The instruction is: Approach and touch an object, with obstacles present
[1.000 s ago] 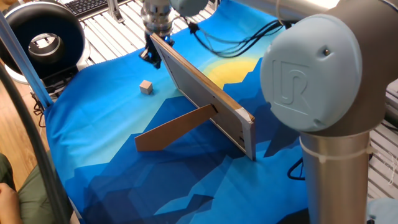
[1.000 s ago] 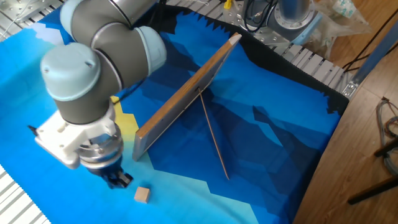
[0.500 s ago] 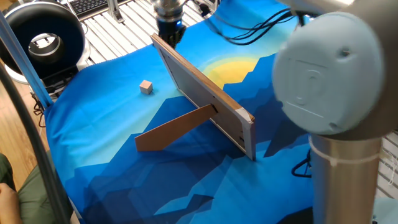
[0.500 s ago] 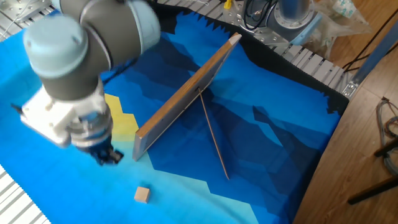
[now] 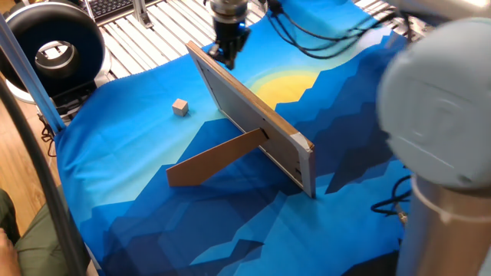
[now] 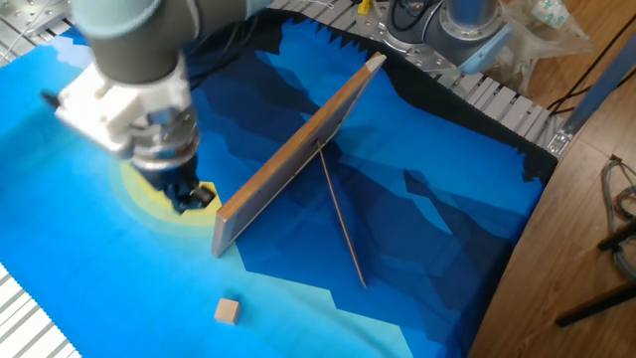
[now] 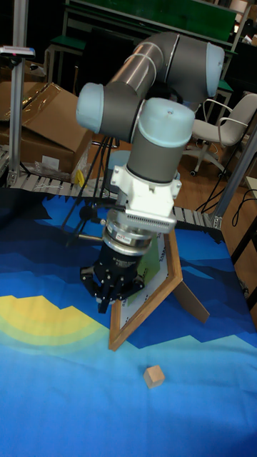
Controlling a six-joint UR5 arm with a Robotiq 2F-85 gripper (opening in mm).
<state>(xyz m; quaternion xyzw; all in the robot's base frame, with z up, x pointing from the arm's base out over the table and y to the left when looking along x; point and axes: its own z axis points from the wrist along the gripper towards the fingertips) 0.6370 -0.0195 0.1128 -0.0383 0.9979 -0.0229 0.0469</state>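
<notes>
The object, a tiny tan wooden cube [image 5: 180,107] [image 6: 228,311] [image 7: 153,375], lies by itself on the blue cloth. The obstacles are a long grey-faced board [image 5: 253,115] [image 6: 298,149] [image 7: 146,303] standing on its edge, with a brown plank [image 5: 215,161] [image 7: 191,298] propped against it. My gripper [image 5: 229,52] [image 6: 191,195] [image 7: 107,296] hangs low beside the board's end, over the yellow patch, on the side away from the cube. Its dark fingers look shut with nothing between them. It is well apart from the cube.
A blue and yellow cloth [image 5: 138,207] covers the table. A black round device [image 5: 50,50] stands past the cloth's left edge in one fixed view. Cables [image 5: 322,34] trail behind the arm. A metal rail [image 6: 507,104] borders the cloth.
The gripper has swung away from the cube, past the end of the board, to the yellow patch on the board's other side. Cube and boards have not moved.
</notes>
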